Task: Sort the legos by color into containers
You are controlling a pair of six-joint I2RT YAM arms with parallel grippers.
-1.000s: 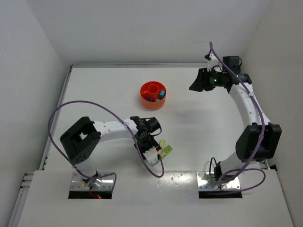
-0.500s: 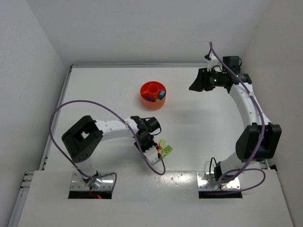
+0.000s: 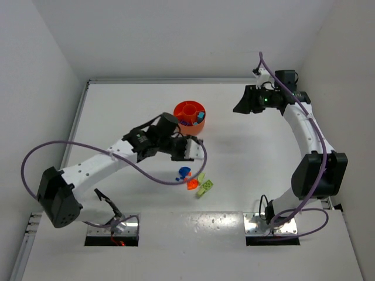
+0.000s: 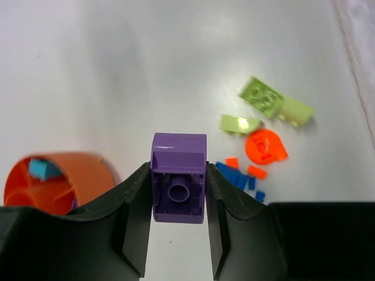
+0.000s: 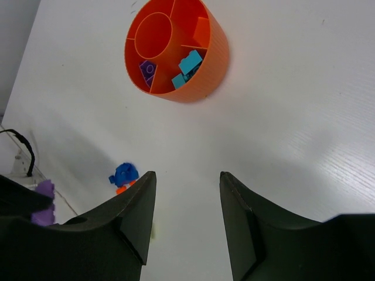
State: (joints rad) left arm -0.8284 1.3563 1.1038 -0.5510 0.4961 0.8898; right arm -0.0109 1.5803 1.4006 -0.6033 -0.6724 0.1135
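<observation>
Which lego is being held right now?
The purple brick, pinched in the left gripper; the other pieces lie loose on the table or in the orange tray.

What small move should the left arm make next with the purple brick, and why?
Probably carry the purple brick, clamped between the left fingers, over the orange tray, to the wedge that holds a purple piece. The brick hangs beside the tray, not above it.
</observation>
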